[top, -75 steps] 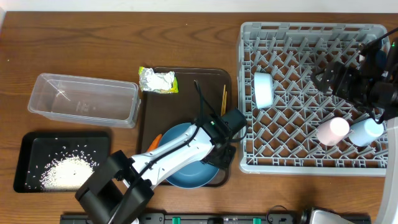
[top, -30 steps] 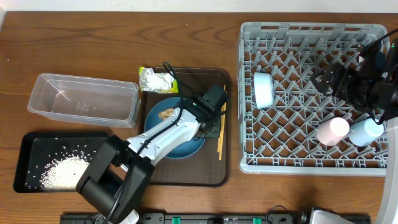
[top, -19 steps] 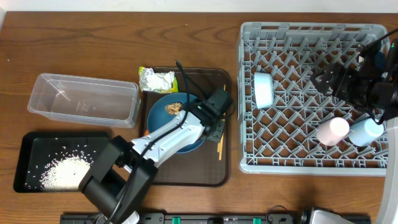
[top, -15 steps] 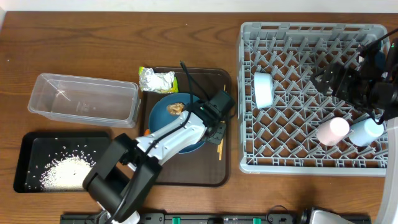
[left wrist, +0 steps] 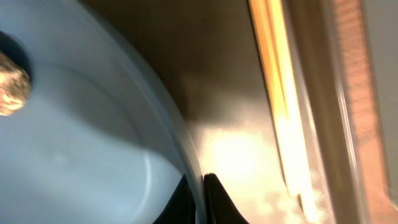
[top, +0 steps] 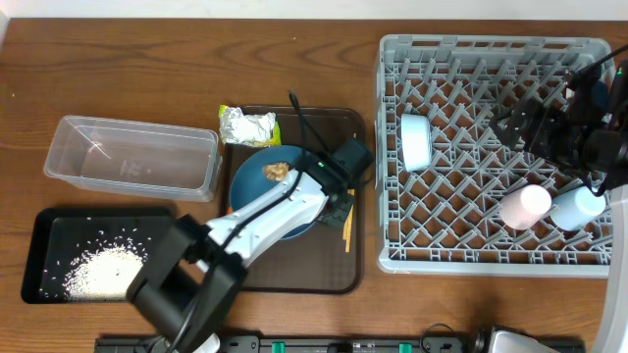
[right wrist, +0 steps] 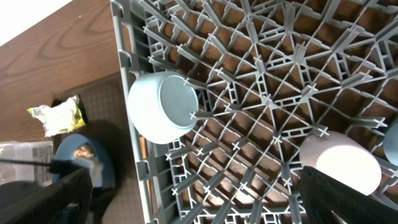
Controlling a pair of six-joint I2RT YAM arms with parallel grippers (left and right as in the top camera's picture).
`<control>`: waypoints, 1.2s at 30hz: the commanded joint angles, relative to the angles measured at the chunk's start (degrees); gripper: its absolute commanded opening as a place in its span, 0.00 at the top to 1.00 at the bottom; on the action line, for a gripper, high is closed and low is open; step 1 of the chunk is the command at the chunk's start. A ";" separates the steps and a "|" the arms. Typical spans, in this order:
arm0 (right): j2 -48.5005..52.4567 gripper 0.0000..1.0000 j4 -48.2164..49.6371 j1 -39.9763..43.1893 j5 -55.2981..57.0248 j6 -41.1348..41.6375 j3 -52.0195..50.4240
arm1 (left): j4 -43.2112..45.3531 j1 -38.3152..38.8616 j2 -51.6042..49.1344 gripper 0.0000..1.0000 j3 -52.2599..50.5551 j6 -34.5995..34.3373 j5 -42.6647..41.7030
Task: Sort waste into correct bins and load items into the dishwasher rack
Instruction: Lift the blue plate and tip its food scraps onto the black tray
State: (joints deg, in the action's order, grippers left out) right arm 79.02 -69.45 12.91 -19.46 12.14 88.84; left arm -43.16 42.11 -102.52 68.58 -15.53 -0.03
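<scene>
The blue plate (top: 270, 201) lies on the brown serving tray (top: 294, 270) with the brown food lump (top: 276, 170) on it. My left gripper (top: 337, 199) is shut on the plate's right rim (left wrist: 186, 155); the lump (left wrist: 12, 84) shows at the left of the left wrist view. The chopsticks (top: 347, 224) (left wrist: 277, 93) lie just right of the plate. The wrapper (top: 247, 126) sits at the tray's back left. A bit of carrot (top: 230, 208) peeks out at the plate's left edge. My right gripper (right wrist: 193, 199) is open above the grey rack (top: 491, 49).
In the rack are a white bowl (top: 416, 140), a pink cup (top: 525, 206) and a light blue cup (top: 577, 206). The clear tub (top: 132, 157) stands at the left. The black tray (top: 59, 230) in front of it holds rice (top: 98, 270).
My left gripper has dragged the plate from the tray's front toward its back, uncovering the lump. It is moving now. The right arm is still.
</scene>
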 commanded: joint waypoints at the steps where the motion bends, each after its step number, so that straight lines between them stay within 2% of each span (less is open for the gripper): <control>1: -0.26 0.01 0.09 -0.55 -0.02 -0.63 -0.02 | -1.97 -0.17 7.52 0.94 2.84 -2.58 -1.86; 11: -0.26 0.01 0.94 -0.55 -0.07 -0.59 -0.02 | -2.80 -1.42 26.18 0.94 2.89 -6.21 1.20; 13: -0.26 0.01 1.14 -0.55 -0.07 -0.59 -0.02 | -4.79 -1.42 28.41 0.94 2.89 -6.56 3.67; 16: -0.26 0.01 1.09 -0.55 -0.07 -0.59 -0.04 | -9.70 -2.32 32.13 0.94 2.89 -11.78 9.86; 19: -0.26 0.01 1.07 -0.55 -0.07 -0.59 -0.04 | -12.52 -5.53 36.63 0.94 2.86 -13.57 10.38; 24: -0.26 0.01 1.03 -0.55 -0.07 -0.59 -0.04 | -13.38 -15.82 44.76 0.94 2.86 -13.57 9.68; 28: -0.26 0.01 0.83 -0.55 -0.07 -0.59 -0.04 | -13.38 -27.34 49.86 0.94 2.80 -13.33 9.20; 36: -0.26 0.01 0.81 -0.55 -0.07 -0.59 -0.04 | -10.73 -50.60 52.02 0.94 1.66 -5.31 -3.26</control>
State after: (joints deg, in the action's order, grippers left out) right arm 79.02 -68.53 12.91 -19.49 12.12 88.82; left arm -55.53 -2.57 -50.19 70.70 -25.71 3.01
